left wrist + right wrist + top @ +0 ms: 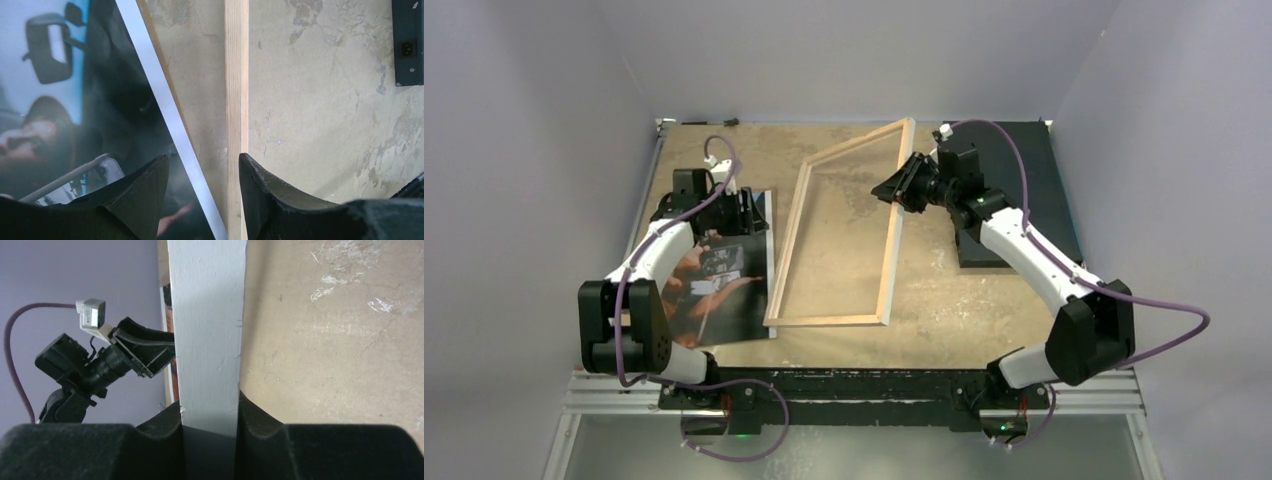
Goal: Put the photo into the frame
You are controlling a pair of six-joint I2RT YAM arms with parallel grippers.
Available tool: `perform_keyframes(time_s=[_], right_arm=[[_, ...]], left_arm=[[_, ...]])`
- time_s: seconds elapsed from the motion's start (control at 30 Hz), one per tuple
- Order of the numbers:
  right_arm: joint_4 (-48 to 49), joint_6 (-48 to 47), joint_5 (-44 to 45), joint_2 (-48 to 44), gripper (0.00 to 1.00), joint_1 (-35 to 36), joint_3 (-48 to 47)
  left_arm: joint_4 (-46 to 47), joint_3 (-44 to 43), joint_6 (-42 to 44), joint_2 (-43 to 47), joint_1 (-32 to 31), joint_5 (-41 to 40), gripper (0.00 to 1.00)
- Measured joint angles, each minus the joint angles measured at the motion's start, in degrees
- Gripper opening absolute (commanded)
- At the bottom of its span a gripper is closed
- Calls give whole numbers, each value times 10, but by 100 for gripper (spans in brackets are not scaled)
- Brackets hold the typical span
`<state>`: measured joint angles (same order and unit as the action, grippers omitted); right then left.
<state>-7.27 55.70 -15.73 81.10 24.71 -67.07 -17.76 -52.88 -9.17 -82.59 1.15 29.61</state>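
Centre of the bench [944, 290]: the frame [828, 321], light-wood back up, skewed, far right corner toward 1 o'clock. Through the pane, bare bench surface. At 9 o'clock of the frame, flat on the bench: the photo [724, 290], dark with orange-brown and white patches, right edge just beside the frame's left rail, meeting it near the frame's near left corner. At 3 o'clock, well apart from the photo: a black flat box, partly hidden by the right arm.

Right arm: elbow bent out at 4 o'clock, white forearm slanting toward 10 o'clock, wrist turned, right gripper [889, 190] aimed at 9 o'clock. Closed on the far half of the frame's right rail. In the right wrist view, the white outer side of the rail pinched between both fingers, touching each. Lifted off the bench along that rail.

Left arm: elbow folded back at 8 o'clock, forearm running up toward 1 o'clock across the photo, left gripper [202, 197] hanging over the photo's far right corner. Fingers [145, 195] spread apart, gripping nothing. Below the gap, the photo's white border strip and the frame's left wood rail side by side.
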Motion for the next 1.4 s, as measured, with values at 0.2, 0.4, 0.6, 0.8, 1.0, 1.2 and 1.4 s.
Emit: perform_keyframes(time_s=[0.2,0.4,0.6,0.8,1.0,1.2,1.4], right_arm=[[-6,-49,-85,64,0,-44,-30],[-17,-73,-167,122,0,-85,-32],[24,-56,-207,124,0,-92,-9],[-13,-92,-221,142,0,-96,-51],[-80,-171,-206,171,3,-110,-92],[-74,-212,-165,172,13,-116,-63],[-46,-244,-126,185,22,-116,-32]], left_arm=[[-22,-20,29,0,5,-8,52],[-33,-21,100,-9,5,-74,49],[-20,3,193,-36,6,-203,48],[-3,27,246,-59,7,-285,46],[23,30,263,-86,7,-318,45],[31,22,262,-98,7,-324,45],[18,6,261,-89,7,-315,44]])
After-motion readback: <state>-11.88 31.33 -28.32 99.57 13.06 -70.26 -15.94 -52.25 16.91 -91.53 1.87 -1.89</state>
